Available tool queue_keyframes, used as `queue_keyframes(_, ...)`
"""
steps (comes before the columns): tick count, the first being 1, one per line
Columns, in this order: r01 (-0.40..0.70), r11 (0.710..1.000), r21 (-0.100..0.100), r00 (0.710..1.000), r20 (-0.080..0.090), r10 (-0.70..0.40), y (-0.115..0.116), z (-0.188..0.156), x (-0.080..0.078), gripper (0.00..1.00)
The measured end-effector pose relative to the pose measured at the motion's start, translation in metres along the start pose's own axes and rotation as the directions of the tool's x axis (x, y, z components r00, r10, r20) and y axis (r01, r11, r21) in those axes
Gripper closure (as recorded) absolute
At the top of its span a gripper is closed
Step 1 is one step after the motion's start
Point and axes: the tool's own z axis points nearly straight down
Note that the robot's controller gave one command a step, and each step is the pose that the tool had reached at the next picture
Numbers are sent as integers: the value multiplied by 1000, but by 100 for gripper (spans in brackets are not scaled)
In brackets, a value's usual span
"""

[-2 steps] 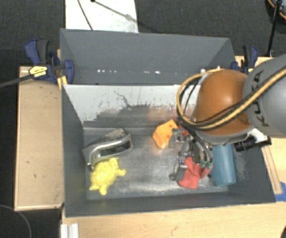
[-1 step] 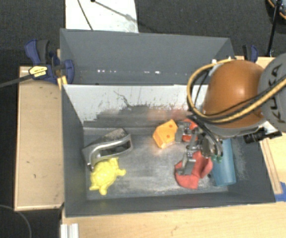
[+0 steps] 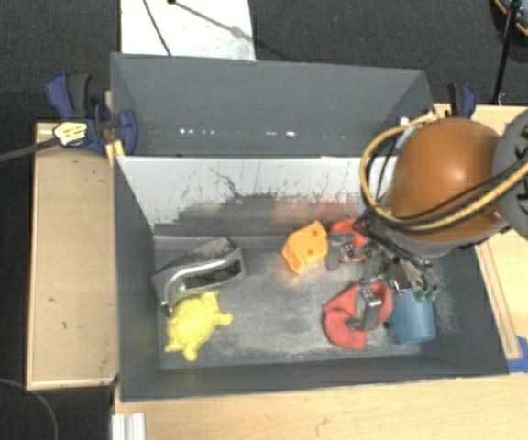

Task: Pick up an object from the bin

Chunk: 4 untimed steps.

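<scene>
Tool over crumpled red thing

Dark carpet floor behind and left of the grey bin below me, black cable across it left of the bin, thin pole behind the bin's right corner

Red crumpled thing, low on the bin's floor, toward its right-hand near corner.
I saw it as a soft-looking red lump, folded and curled into a rough C, lying flat on the floor rather than standing. It sat close to the wall at the bottom of the view, well away from the left wall. The gripper hung over its upper right part and hid some of it. A blue cylinder lay just beside it, toward the right wall.
</scene>
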Motion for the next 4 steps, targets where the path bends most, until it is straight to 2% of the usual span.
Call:
queue_keyframes(1, -110, 994, 0, 994, 0, 110, -42, 27, -8, 0)
queue_keyframes(2, -190, 982, 1, 982, -4, 190, -59, 40, -1, 0)
queue_keyframes(3, 32, 999, 0, 999, -1, -32, -43, 68, -9, 0)
queue_keyframes(4, -201, 980, 0, 980, -2, 201, -64, 100, -14, 0)
